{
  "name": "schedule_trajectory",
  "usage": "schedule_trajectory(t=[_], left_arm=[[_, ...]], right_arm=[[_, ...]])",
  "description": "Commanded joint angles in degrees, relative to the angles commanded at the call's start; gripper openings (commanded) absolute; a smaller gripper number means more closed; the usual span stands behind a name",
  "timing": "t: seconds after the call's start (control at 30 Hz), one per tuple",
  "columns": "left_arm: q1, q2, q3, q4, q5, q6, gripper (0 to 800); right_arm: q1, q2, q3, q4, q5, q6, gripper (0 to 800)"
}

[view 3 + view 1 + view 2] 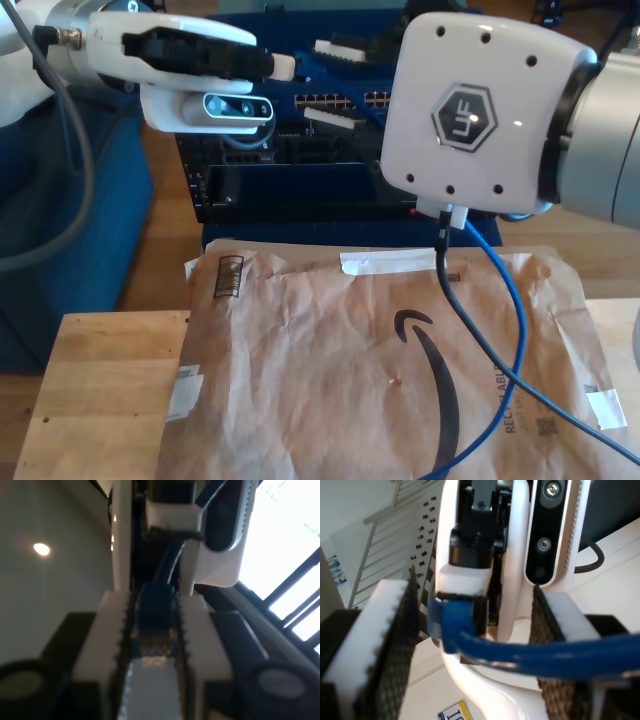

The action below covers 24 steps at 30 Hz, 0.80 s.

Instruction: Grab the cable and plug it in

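My first claw is clamping the blue Ethernet cable just behind its clear plug, which seemingly lies along the fingers, while my second claw is standing apart around the cable.

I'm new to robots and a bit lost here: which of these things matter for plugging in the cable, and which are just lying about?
For the job: cable, my first gripper clamped on its plug, my second gripper, probably the port panel.
Lying about: paper mailer, wooden table, black lead.
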<state>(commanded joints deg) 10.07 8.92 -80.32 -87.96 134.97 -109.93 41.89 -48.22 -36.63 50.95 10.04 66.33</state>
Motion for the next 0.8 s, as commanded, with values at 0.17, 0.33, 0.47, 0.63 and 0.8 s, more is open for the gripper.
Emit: schedule_trajectory(t=[0.17,0.33,0.47,0.63,0.8], left_arm=[[0.00,0.09,0.26,0.00,0.00,0.00,43],[0.00,0.09,0.26,0.00,-0.09,0.00,44],[-0.09,0.09,0.26,0.00,-0.09,0.00,44],[-0.09,0.09,0.26,0.09,-0.09,0.00,44],[-0.09,0.09,0.26,0.09,-0.18,0.00,45]], right_arm=[[0.09,0.00,-0.09,0.00,-0.09,0.09,317],[0.26,0.00,-0.09,0.00,-0.09,0.09,301],[0.35,0.00,-0.09,0.00,-0.09,0.09,301],[0.35,0.00,-0.26,0.00,-0.18,0.09,275],[0.44,0.00,-0.26,0.09,-0.18,0.26,226]])
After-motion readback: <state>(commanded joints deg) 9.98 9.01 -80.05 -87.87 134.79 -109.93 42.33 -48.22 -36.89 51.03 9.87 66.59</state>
